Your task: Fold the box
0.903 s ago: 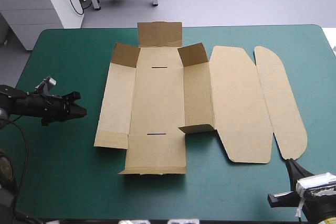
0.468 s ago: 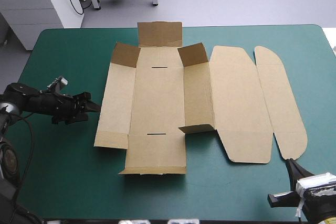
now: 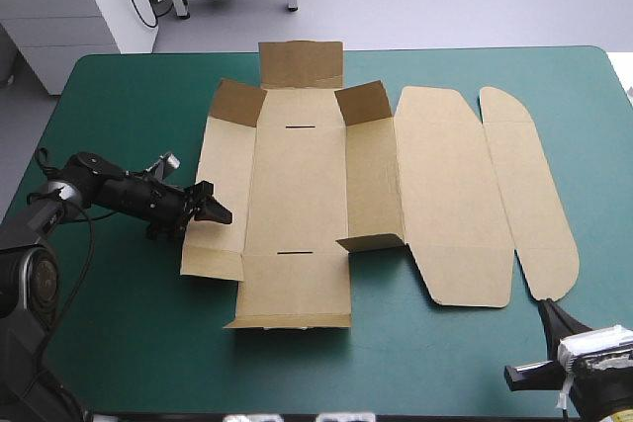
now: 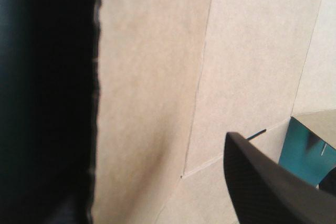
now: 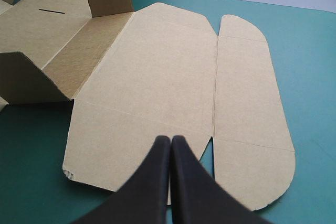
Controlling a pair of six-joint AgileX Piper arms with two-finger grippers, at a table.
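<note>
- The brown box [image 3: 297, 195] lies opened out at the middle of the teal-green table [image 3: 119, 333], a few short flaps raised.
- The left gripper [image 3: 211, 211], black fingers spread, sits at the box's left panel.
- The right gripper [image 5: 171, 141], fingers pressed together, rests near the table's near right corner, apart from the box.

Left arm [image 3: 109, 190]: black with silvery-grey sections, built of slim tubular links joined by rounded housings. At its base is a large round joint casing [image 3: 28, 282], dark grey with a ringed face. Left gripper [image 3: 216, 205]: two broad black fingers [image 4: 262, 187] curved like fins. Seen close, the surface shows a fine woven grain and a smooth, rounded edge. Right gripper [image 5: 171, 140]: the same pair of black fins, smooth-faced, each tapering from a wide base to a blunt, rounded tip.
</note>
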